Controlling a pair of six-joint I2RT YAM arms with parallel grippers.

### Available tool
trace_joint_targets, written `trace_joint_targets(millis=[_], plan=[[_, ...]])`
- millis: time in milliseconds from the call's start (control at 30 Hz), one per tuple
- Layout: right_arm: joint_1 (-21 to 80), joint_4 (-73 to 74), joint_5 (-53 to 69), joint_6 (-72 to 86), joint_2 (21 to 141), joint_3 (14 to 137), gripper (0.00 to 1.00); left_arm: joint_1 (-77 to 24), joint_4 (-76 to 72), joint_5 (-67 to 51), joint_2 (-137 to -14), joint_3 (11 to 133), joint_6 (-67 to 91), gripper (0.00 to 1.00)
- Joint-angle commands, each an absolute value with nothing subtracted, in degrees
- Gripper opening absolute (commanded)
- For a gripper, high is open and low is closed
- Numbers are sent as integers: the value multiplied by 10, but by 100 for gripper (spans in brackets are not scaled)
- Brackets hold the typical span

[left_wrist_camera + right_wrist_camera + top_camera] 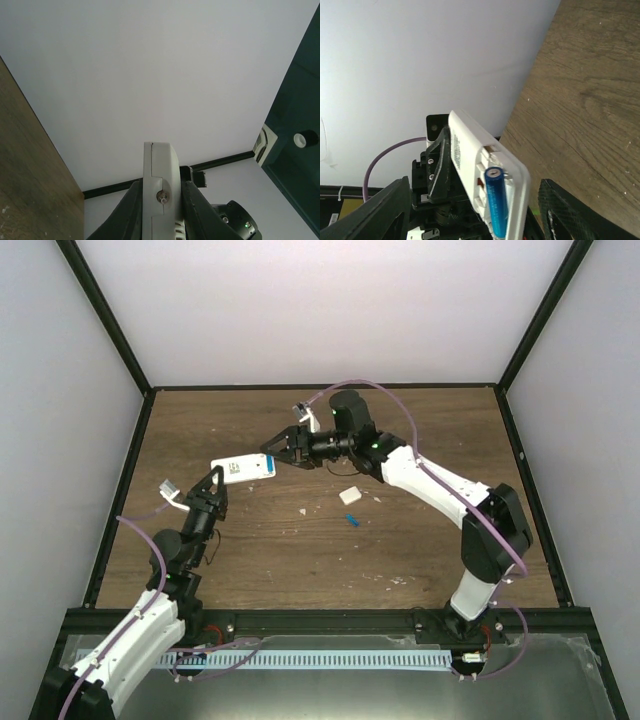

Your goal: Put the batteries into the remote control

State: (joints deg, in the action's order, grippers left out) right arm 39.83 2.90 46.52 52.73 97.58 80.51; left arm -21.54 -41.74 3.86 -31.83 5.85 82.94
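My left gripper is shut on the white remote control and holds it above the table at the left. In the left wrist view the remote stands edge-on between the fingers of my left gripper. My right gripper is open at the remote's right end. In the right wrist view the remote shows its open battery bay with one blue battery lying in it, between the wide-apart fingers of my right gripper. A second blue battery lies on the table.
A small white block lies on the wooden table just beyond the loose battery. Pale specks are scattered near it. White walls and a black frame close in the table on three sides.
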Motion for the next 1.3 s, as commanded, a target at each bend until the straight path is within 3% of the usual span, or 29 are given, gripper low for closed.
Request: trace_joint_targets(millis=[0, 133, 267, 1267], plan=[[399, 18, 478, 534, 989, 810, 62, -217, -471, 33, -317, 64, 833, 0], [399, 8, 481, 542, 993, 808, 61, -217, -475, 32, -318, 64, 832, 0], [399, -22, 486, 566, 990, 794, 52, -217, -476, 32, -319, 65, 831, 0], [390, -173, 529, 694, 959, 736, 38, -217, -479, 26, -322, 57, 821, 0]])
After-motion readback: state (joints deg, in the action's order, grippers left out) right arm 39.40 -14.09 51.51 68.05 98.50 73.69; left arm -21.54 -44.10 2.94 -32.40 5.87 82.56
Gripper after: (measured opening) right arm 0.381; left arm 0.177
